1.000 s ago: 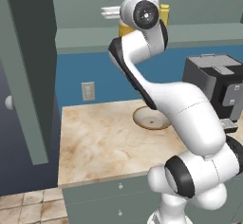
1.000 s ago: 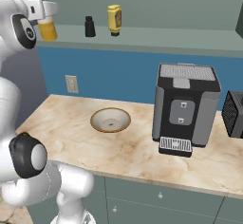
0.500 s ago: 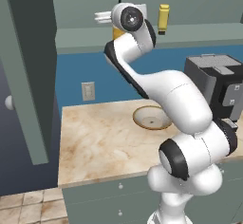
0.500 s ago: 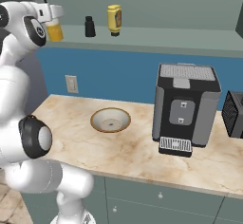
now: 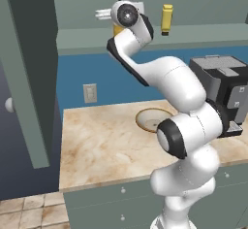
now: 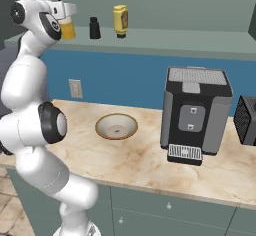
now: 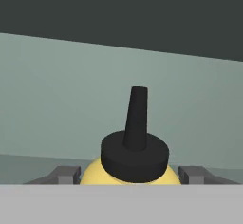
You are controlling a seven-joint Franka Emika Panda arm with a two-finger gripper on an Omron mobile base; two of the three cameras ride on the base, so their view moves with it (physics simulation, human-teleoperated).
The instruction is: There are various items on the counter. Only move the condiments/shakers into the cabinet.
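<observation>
The gripper (image 7: 133, 174) has its jaws around the yellow squeeze bottle (image 7: 134, 157) (black nozzle up) at the cabinet shelf (image 6: 165, 36), beside 2 other condiments.

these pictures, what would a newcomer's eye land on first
First the white arm, reaching up to the grey-green wall cabinet shelf, its gripper astride a yellow squeeze bottle with a black pointed nozzle at the shelf's left end. Further right on that shelf stand a small black shaker and a labelled yellow squarish bottle. Below, on the beige-brown marbled counter, sit a big black coffee machine and a shallow round cream-white bowl with a brown rim.
</observation>
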